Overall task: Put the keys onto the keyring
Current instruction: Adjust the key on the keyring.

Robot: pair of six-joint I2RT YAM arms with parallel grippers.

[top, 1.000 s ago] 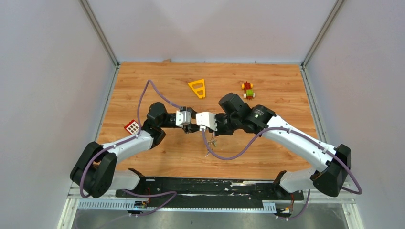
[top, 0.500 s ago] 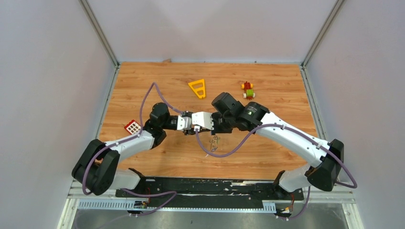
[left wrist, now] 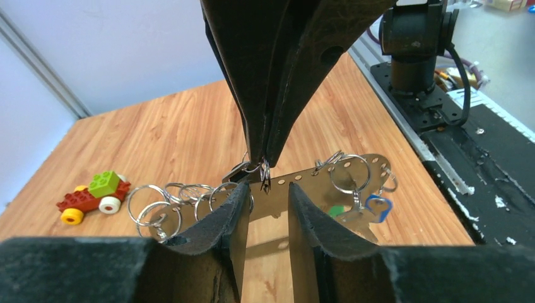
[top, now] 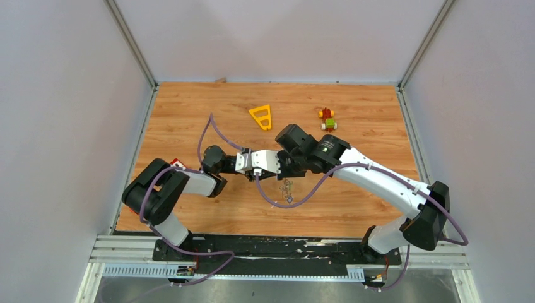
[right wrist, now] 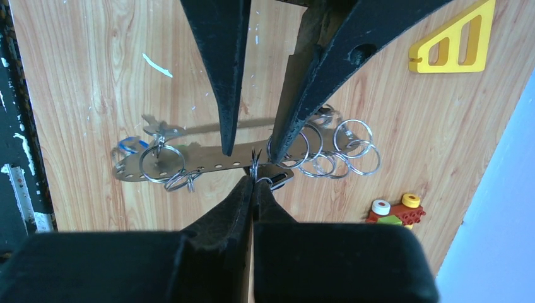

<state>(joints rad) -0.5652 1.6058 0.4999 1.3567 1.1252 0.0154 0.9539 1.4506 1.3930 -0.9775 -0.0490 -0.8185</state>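
Observation:
The keyring (left wrist: 309, 178) shows as a long flat silver piece with a row of holes, held level above the wood and carrying several split rings (left wrist: 158, 202). Keys hang at its near end, one with a blue tag (left wrist: 377, 208), one with a green tag (left wrist: 336, 210). My right gripper (right wrist: 254, 180) points down, shut on a small ring (left wrist: 265, 173) at the keyring's (right wrist: 208, 158) middle. My left gripper (left wrist: 268, 188) comes in level, open, one finger on each side of that ring, tips at the keyring's edge. From above the bundle (top: 288, 189) hangs under the meeting wrists.
A yellow triangle frame (top: 261, 117) and a red-green-yellow toy block car (top: 327, 118) lie at the back. A red and white cube (top: 175, 164) peeks out beside the left arm. A purple cable (top: 271, 201) sags next to the bundle. The black rail (top: 277, 243) runs along the near edge.
The left arm's elbow has folded up and in. The right arm reached further left, the left wrist shifted slightly right, and the left jaws narrowed a little. The right grip stayed shut.

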